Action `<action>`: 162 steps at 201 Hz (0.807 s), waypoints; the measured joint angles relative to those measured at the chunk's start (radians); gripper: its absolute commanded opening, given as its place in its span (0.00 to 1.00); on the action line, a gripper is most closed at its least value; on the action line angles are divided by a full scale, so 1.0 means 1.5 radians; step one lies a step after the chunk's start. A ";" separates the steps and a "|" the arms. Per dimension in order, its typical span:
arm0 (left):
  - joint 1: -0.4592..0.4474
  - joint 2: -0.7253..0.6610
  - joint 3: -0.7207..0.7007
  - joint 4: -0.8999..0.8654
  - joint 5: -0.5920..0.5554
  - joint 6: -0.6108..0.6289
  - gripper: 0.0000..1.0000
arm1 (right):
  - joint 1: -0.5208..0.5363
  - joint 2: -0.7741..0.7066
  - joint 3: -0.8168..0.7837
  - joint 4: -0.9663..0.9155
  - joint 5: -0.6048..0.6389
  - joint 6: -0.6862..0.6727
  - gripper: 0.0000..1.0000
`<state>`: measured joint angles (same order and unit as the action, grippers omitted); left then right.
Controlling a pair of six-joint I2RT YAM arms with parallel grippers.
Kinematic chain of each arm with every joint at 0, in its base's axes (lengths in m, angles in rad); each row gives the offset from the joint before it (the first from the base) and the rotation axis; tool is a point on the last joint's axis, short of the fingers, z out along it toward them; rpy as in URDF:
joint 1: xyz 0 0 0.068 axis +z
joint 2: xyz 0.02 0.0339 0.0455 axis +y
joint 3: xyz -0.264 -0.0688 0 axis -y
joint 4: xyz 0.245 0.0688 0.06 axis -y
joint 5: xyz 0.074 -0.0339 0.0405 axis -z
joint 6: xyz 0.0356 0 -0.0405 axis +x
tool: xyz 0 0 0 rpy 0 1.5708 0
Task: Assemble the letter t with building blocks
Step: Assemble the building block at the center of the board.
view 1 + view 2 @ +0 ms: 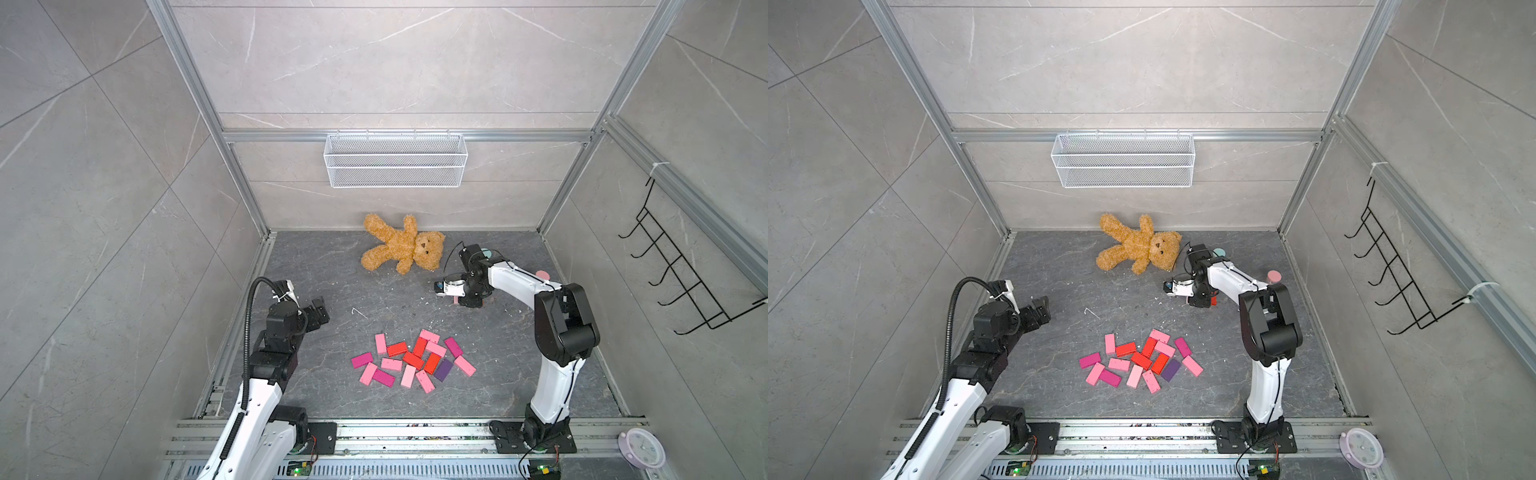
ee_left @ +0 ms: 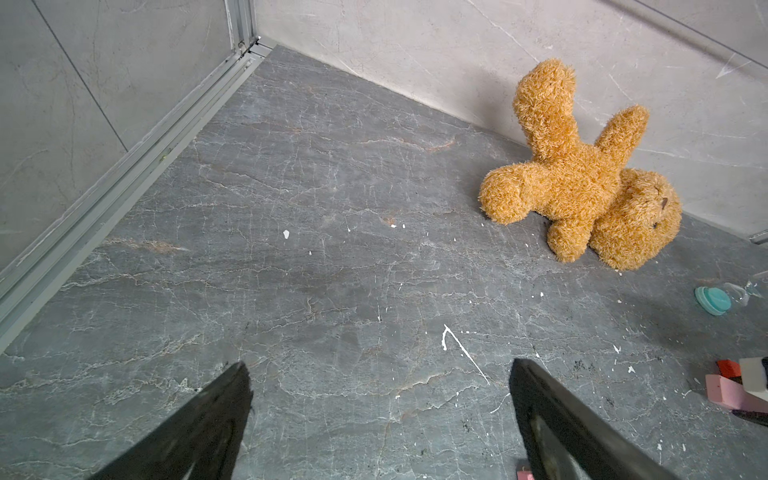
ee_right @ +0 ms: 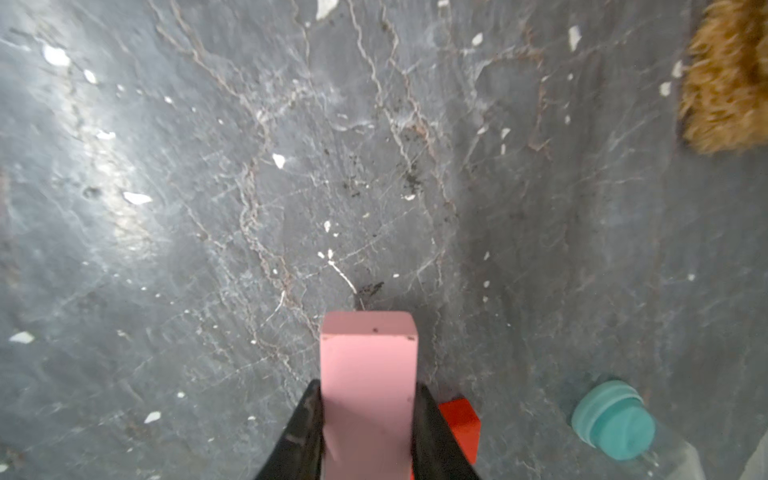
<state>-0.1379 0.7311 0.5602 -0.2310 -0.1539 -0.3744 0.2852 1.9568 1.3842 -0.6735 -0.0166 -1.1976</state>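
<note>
Grey stone-look panels wall in a dark veined bench [image 1: 511, 386], with a white wire basket [image 1: 395, 145] hung on the back wall and a brown teddy bear [image 1: 401, 247] lying below it, head toward the right arm's side. Most of the building blocks [image 1: 409, 361] lie flat in a loose cluster toward the front middle of the bench. Light pink, magenta and red ones sit at odd angles, many touching, and a single purple block [image 1: 443, 370] lies on the cluster's right side. Well apart from that cluster, farther back and near the bear's head, the right fingers [image 3: 432, 436] are clamped on the long sides of a light pink block [image 3: 368, 395]. It sticks out forward between them, low over the bench. A red block [image 3: 459, 424] lies just beside it, partly hidden behind one finger, and whether the two touch is hard to judge from these angles. A teal hourglass [image 3: 615, 424] sits close by, and the cap of a pink hourglass [image 1: 541, 274] peeks out behind the right arm. The left fingers [image 2: 199, 424] stand wide apart and hold nothing, poised over bare bench near the left wall, apart from the cluster.
</note>
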 measured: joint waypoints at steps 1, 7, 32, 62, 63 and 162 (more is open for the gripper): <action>0.000 0.000 0.000 0.000 0.000 0.000 0.99 | 0.000 0.000 0.000 0.000 0.000 0.000 0.19; 0.000 0.000 0.000 0.000 0.000 0.000 0.99 | -0.001 0.004 0.000 0.001 -0.002 -0.001 0.20; 0.000 0.000 0.000 0.000 0.000 0.000 1.00 | -0.003 0.017 0.000 0.005 -0.005 -0.003 0.20; 0.000 -0.001 0.000 0.000 0.000 0.000 1.00 | -0.006 0.025 0.004 0.006 -0.010 -0.005 0.22; 0.000 -0.002 0.000 0.000 0.000 0.000 1.00 | -0.006 0.026 0.004 0.007 -0.010 -0.006 0.23; 0.000 -0.003 0.000 0.000 0.000 0.000 0.99 | -0.016 0.049 0.038 -0.003 -0.005 -0.013 0.28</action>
<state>-0.1379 0.7269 0.5602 -0.2306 -0.1539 -0.3744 0.2619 2.0304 1.4406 -0.6773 -0.0246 -1.2167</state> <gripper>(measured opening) 0.995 0.319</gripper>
